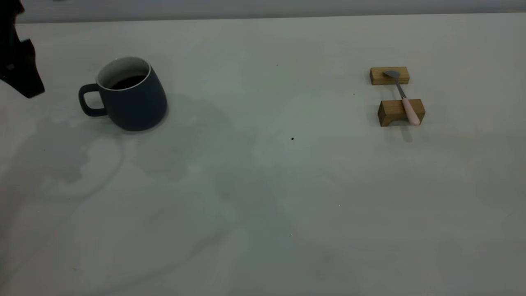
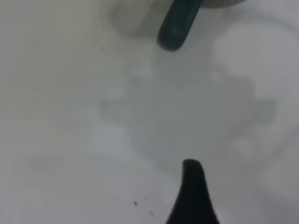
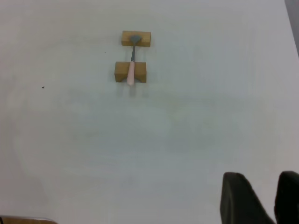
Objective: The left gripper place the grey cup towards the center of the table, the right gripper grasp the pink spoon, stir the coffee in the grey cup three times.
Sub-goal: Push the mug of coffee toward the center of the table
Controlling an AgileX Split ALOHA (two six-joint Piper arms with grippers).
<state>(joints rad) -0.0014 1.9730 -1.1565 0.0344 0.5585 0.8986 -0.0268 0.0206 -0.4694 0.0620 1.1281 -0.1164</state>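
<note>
Wide open table, two small clusters only.

Table (image 1: 263,197) centre and near half bare. Cup (image 1: 130,96) stands upright at the left side, handle (image 1: 88,100) pointing out toward the left edge; left gripper (image 1: 20,70) sits just beyond that handle, apart from it, with a clear gap between. Spoon (image 1: 404,102) lies across two wooden blocks (image 1: 400,112) at the right side, raised off the surface, pink end overhanging the nearer block; free table all round the blocks. Right gripper (image 3: 261,200) is well apart from the spoon, nothing between them. Cup and blocks well apart, broad lane between.
</note>
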